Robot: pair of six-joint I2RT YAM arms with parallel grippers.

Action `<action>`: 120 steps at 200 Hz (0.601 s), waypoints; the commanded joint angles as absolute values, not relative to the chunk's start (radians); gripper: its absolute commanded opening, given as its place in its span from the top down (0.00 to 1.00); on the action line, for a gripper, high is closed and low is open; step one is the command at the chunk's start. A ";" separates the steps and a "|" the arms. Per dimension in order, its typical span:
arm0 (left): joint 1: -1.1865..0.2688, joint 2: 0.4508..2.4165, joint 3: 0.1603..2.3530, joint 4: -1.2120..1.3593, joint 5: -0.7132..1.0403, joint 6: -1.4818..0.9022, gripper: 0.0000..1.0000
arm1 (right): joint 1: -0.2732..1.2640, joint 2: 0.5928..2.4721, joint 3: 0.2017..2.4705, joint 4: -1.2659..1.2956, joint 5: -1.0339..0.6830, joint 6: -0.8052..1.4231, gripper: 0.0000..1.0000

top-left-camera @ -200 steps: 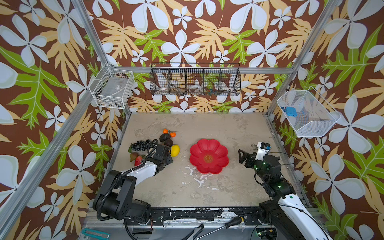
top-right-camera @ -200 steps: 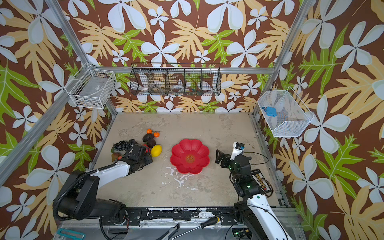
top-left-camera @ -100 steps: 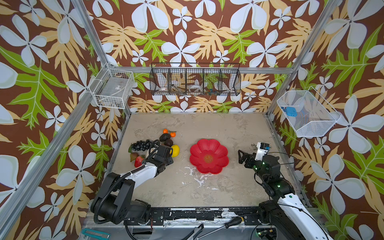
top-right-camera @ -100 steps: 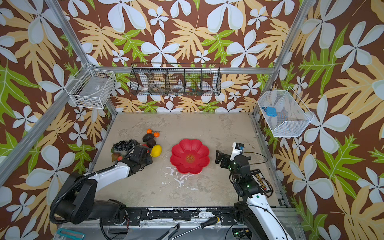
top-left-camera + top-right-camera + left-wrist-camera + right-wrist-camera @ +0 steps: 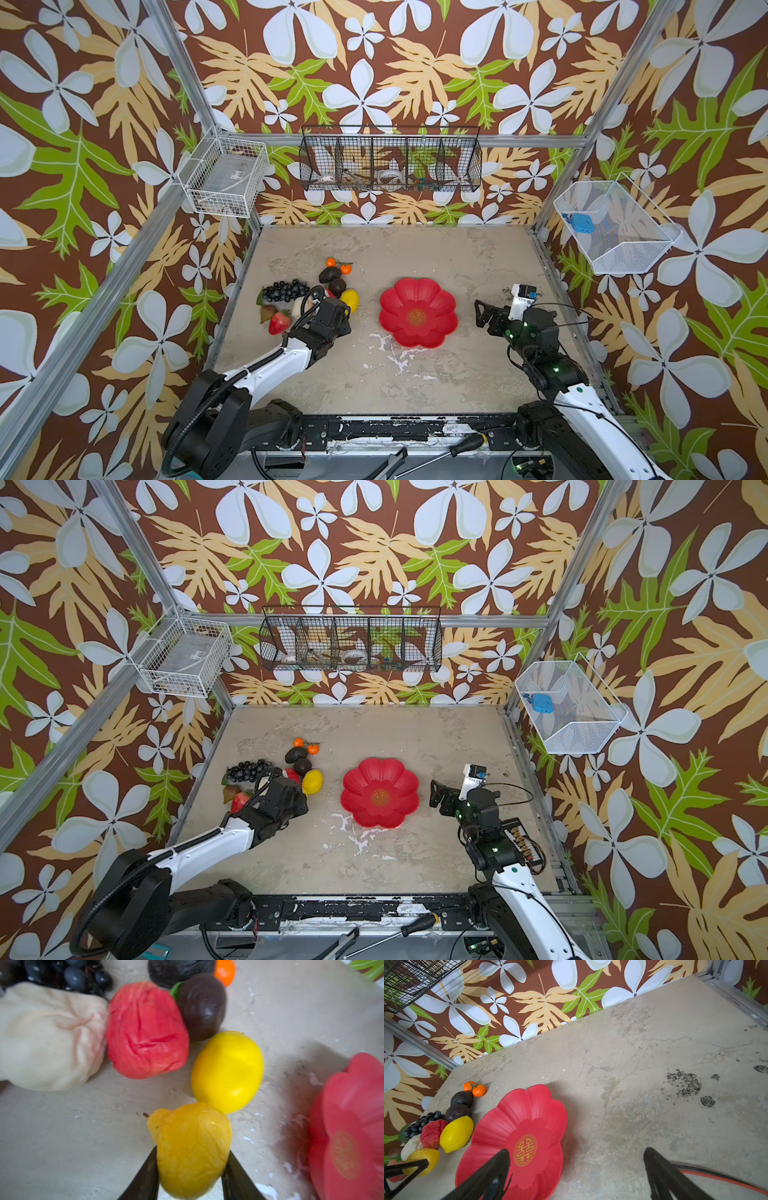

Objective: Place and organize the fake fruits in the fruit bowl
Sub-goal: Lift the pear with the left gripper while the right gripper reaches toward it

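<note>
L jaws pinch pear [image 5: 192,1151] at fruit bowl's [image 5: 440,299] 9 o'clock, by lemon [image 5: 350,300]; R jaws wide apart, bowl's 3 o'clock.

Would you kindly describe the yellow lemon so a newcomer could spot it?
Find the red flower-shaped bowl mid-table; a fruit pile lies left of it in both top views. The lemon sits on its bowl-side edge: smooth, bright yellow, unlike the wrinkled yellow fruit beside it.

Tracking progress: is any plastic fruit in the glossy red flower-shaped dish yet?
No, the red flower-shaped dish shows only bare petals and its gold centre in the right wrist view.
</note>
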State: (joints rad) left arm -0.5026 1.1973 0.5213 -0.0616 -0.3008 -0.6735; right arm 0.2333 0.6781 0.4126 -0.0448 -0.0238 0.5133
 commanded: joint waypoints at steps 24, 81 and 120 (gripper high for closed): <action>-0.757 1.101 0.576 -0.028 -0.527 -0.534 0.60 | 0.233 0.721 0.454 -0.063 -0.129 0.521 0.00; -0.989 1.214 0.558 0.531 -0.450 -0.079 0.60 | 0.234 0.782 0.572 -0.182 -0.342 0.523 0.00; -1.036 1.272 0.484 0.860 -0.257 0.197 0.61 | 0.235 0.790 0.634 -0.250 -0.473 0.524 0.00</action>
State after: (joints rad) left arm -1.0172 1.2461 0.5049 0.5640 -0.3973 -0.0395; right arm 0.2333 0.7883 0.6144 -0.1963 -0.3515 0.5220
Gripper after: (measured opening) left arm 0.440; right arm 0.999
